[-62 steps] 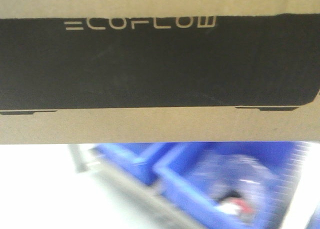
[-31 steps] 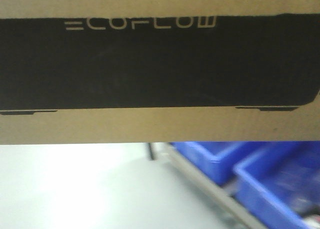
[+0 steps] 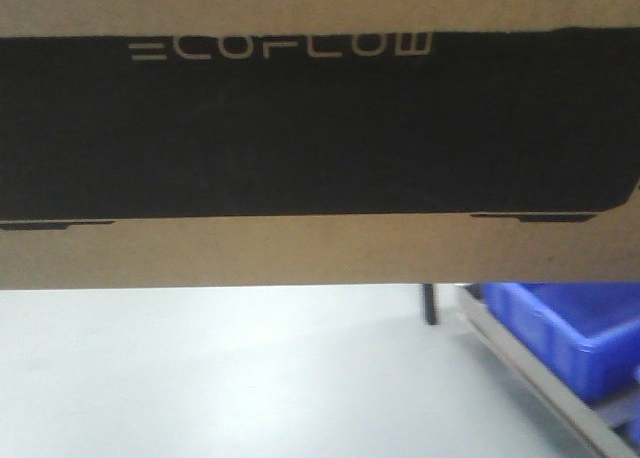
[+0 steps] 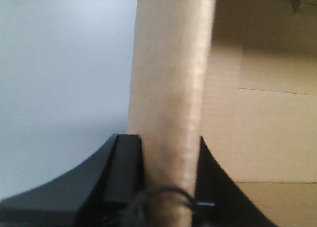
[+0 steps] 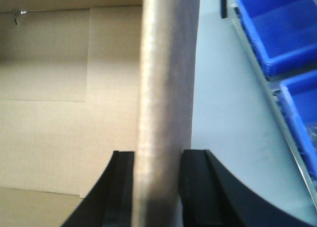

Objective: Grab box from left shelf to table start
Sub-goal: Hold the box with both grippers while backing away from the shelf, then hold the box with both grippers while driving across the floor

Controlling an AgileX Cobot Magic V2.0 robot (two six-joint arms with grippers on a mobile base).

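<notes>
Box: We see the box (image 3: pixel 320 253), a brown cardboard carton, across the whole width of the front view. It fills the upper part of that view, and both its ends run out of frame.
Black panel: A black panel (image 3: pixel 320 128) covers most of the box's facing side, with a strip of bare cardboard above and below it.
ECOFLOW lettering: The pale ECOFLOW lettering (image 3: pixel 283 46) sits near the panel's top edge, left of the box's middle.
Left gripper: In the left wrist view the left gripper (image 4: pixel 166 145) is clamped on the box's upright left wall (image 4: pixel 171 63). One black finger (image 4: pixel 126 162) presses the outer face and its partner presses the inner face.
Right gripper: The right gripper (image 5: pixel 158 157) pinches the box's right wall (image 5: pixel 166 63) in the same way, with a dark finger (image 5: pixel 123 187) against each face.
Box interior: Plain cardboard (image 4: pixel 267 133) with straight seams shows inside the box, beyond each clamped wall.
Shelf rail: A grey metal shelf rail (image 3: pixel 530 368) runs on a slant below the box's lower right corner, apart from the box.
Blue bins: Blue bins (image 3: pixel 585 333) stand behind the rail, on the side away from the box. In the right wrist view we count two.
Dark post: A thin dark post (image 3: pixel 429 304) stands just under the box's lower edge, at the far end of the rail.
Pale surface: A smooth light-grey pale surface (image 3: pixel 200 378) spreads below the box's lower edge. We cannot tell whether it is the table top or the floor, nor whether the box rests on anything.
</notes>
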